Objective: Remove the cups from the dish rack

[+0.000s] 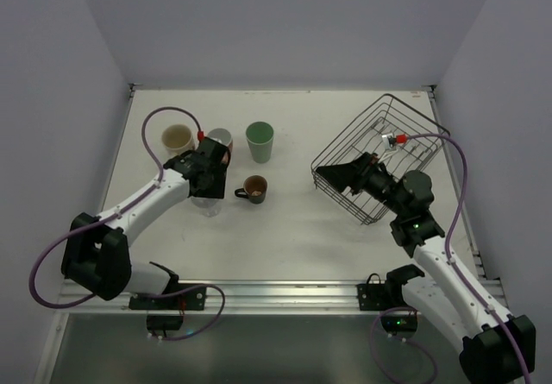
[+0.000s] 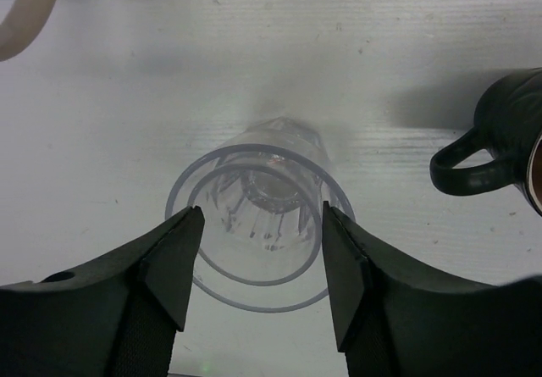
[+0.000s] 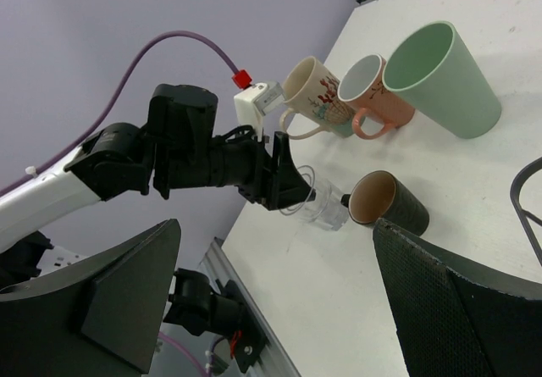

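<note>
Your clear glass [image 2: 258, 224] stands upright on the table [image 1: 293, 237], at the left side, directly under your left gripper [image 2: 261, 220]. Its fingers [image 2: 174, 254] are parted to less than the width of the rim and their tips are over the mouth of the glass; you cannot tell whether they touch the glass, and nothing shows a firm squeeze. The small brown mug [image 1: 254, 189] stands just to the right of the glass, handle turned towards it but apart from it. Behind the gripper stand the beige mug [image 1: 178, 138], the pink cup [image 3: 373, 89] and the mint green tumbler [image 1: 260, 141], in a row, mouths up; the pink cup sits close against the beige mug. All five are on the bare table, well apart from the dish rack [image 1: 405, 125], which lies skewed at the right side. Your right gripper [image 1: 338, 177] is at the rack's near left corner, its fingers spread wide and holding nothing; one wire shows just beside its right finger
</note>
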Motion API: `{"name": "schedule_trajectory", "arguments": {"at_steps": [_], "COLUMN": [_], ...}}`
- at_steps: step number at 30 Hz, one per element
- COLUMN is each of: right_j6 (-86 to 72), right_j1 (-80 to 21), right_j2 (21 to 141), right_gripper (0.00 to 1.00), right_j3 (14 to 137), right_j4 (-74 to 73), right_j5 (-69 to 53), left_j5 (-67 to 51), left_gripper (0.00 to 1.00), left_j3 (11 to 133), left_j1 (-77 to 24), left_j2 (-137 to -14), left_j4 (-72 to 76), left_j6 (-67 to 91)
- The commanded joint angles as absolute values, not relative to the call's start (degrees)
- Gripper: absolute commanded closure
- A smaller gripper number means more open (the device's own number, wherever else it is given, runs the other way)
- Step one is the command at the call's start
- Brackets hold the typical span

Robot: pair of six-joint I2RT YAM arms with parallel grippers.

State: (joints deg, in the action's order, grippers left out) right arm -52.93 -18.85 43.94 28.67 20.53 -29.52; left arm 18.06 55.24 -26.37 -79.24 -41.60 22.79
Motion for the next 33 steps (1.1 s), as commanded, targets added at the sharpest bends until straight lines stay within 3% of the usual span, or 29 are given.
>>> {"name": "schedule_trajectory", "arguments": {"at_steps": [1, 5, 15, 16, 17, 22, 33], "right_j6": [-52.1, -52.7, -52.6, -51.2, -50.3, -41.2, -31.7], "right_j1": [-19.0, -19.1, -19.2, -19.2, -19.2, -19.2, -19.2], "right_j2": [44.6, 46.1, 45.9, 43.8, 42.6, 30.6, 6.8], "right_gripper": [0.02, 0.02, 0.02, 0.02, 0.02, 0.04, 0.01], "right_j3": [28.7, 29.5, 32.1, 33.0, 33.7, 38.4, 43.8], "right_j4": [22.6, 23.6, 21.7, 19.2, 17.4, 1.5, -26.7], "right_j5": [-29.7, -30.7, -31.8, -31.2, -30.9, -23.9, 1.2], "left_j5": [20.8, 22.8, 18.8, 14.6, 12.5, 4.9, 13.4], "left_gripper": [0.35, 0.19, 0.13, 0.02, 0.00, 0.00, 0.00], "left_j3": [58.7, 64.8, 74.1, 73.8, 73.6, 71.7, 61.1], "left_j1": [-26.0, -26.0, -26.1, -26.1, -26.1, -26.2, -26.1], "left_j2": [-75.8, -72.5, -66.0, -64.5, -61.4, -49.2, -27.3], "left_j4": [-40.4, -40.3, -39.3, -37.6, -36.0, -25.8, -22.8], "left_j6": [21.6, 20.6, 18.0, 17.7, 17.5, 16.9, 16.5]}}
